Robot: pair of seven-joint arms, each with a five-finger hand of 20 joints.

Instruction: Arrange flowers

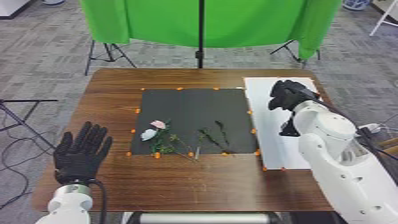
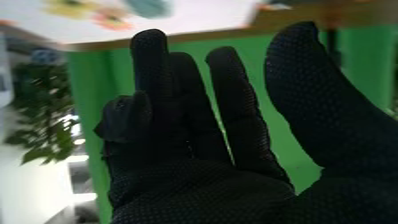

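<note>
On the dark mat (image 1: 191,107) in the head view lie a pink flower (image 1: 158,124), a white flower (image 1: 148,134) and their green stems. Several darker green sprigs (image 1: 207,135) lie to their right. My right hand (image 1: 289,95) is over the upper part of the white sheet (image 1: 274,145), apart from the flowers. In the right wrist view this hand (image 2: 195,190) has mostly straight fingers and holds nothing. My left hand (image 1: 80,157) lies open, fingers straight, at the table's left side, away from the flowers.
Orange markers edge the mat and sheet on the brown table (image 1: 178,185). A small dark object (image 1: 289,129) shows beside my right forearm. Behind the table hangs a green cloth (image 1: 160,25) on stands. Blurred coloured shapes (image 2: 111,19) appear on a pale surface in the right wrist view.
</note>
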